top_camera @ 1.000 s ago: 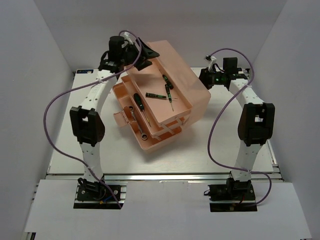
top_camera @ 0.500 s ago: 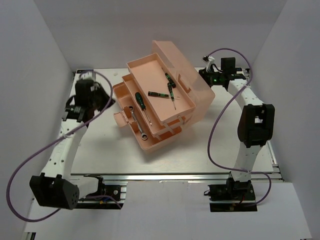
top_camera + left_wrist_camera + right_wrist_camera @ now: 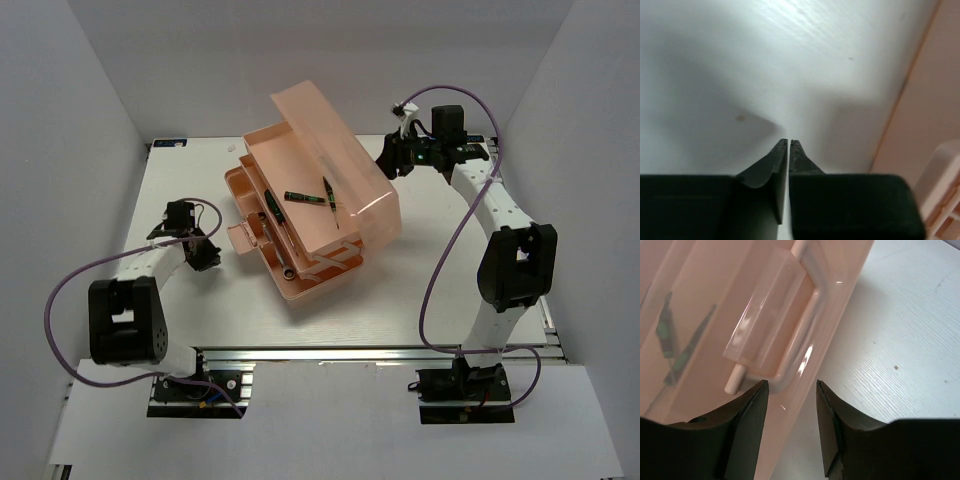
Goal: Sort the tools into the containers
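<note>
Toolbox (image 3: 300, 285) of translucent salmon-pink plastic sits near the middle of the tabletop (image 3: 400, 290), turned at an angle, its trays stepped out toward the left. Its lid (image 3: 340, 150) leans forward over the top tray.

The left arm (image 3: 125, 310) is folded low, elbow near its base and forearm running out flat over the tabletop. The left pincer (image 3: 205, 255) is just left of the toolbox and apart from it. In the wrist view, this pincer (image 3: 789, 142) has its fingers together but for a hairline slit, with nothing between them. Bare white tabletop lies below and a pink wall is at the right edge.

The right arm (image 3: 515, 260) reaches up the far right side and bends inward, bringing the right pincer (image 3: 390, 160) to the back of the lid. From the wrist, that pincer (image 3: 791, 382) stands with its fingers well apart. The lid's edge runs down into the gap, and the moulded handle (image 3: 790, 330) is just beyond the tips. Whether a finger touches the plastic cannot be told.

Two green-handled screwdrivers (image 3: 308, 197) (image 3: 329, 194) show through the lid, lying in the top tray. A third screwdriver (image 3: 273, 203) lies uncovered in the tray below. A silver wrench (image 3: 286, 266) rests in the lowest tray, near the front corner.
</note>
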